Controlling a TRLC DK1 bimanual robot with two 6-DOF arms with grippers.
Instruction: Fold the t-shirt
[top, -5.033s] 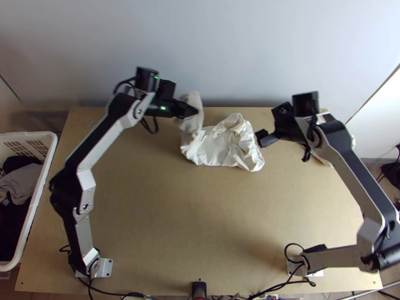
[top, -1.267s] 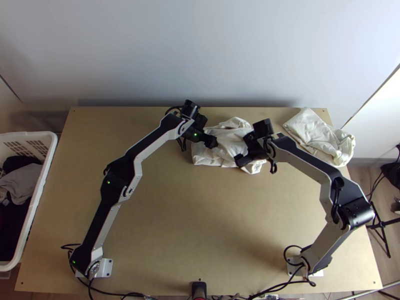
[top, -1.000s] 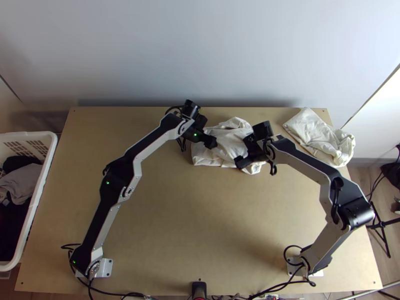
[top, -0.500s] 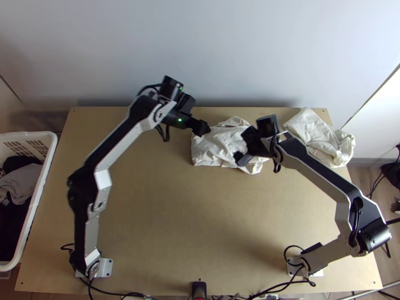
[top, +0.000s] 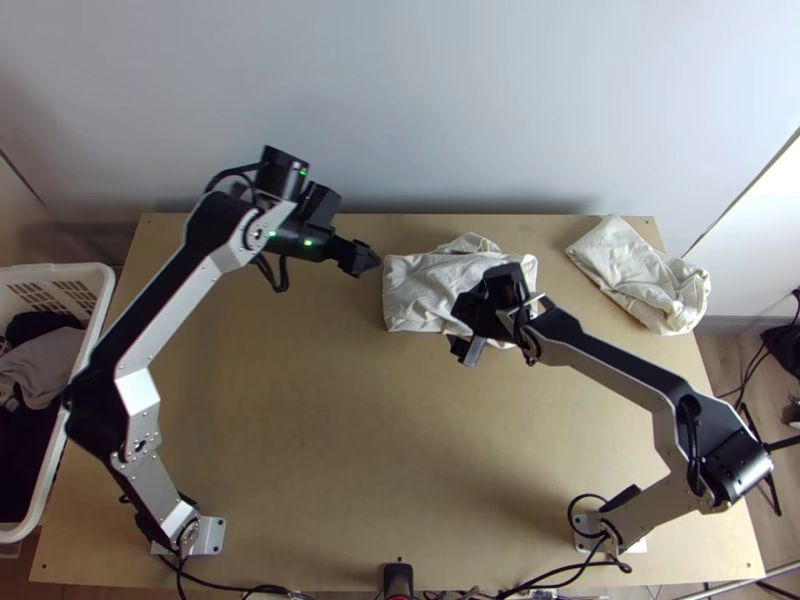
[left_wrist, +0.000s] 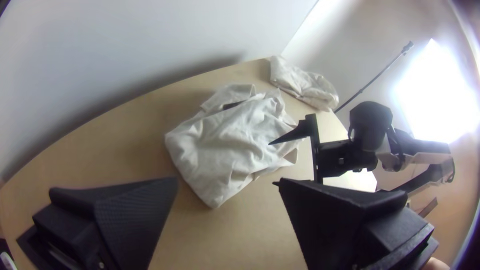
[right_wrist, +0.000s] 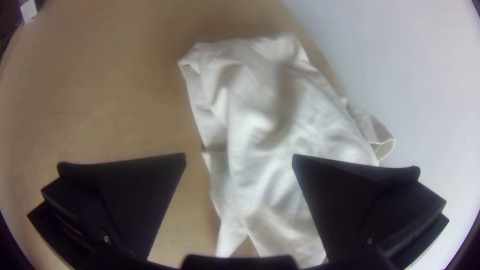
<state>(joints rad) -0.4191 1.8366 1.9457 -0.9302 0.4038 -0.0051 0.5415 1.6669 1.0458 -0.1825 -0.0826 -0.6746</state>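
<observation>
T-shirt (top: 425, 290) lay folded, rumpled, near the wooden table's (top: 390, 430) far edge; left gripper (top: 374, 263) near it and right gripper (top: 464, 352) above it had jaws spread wide.

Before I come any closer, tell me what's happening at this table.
Two robot arms are at work folding an off-white t-shirt, which lies in a rough, wrinkled fold near the table's far edge. The right gripper is open over its near edge; the left gripper is open off its left end. Neither grips it. A second off-white cloth lies crumpled at the far right corner.
</observation>
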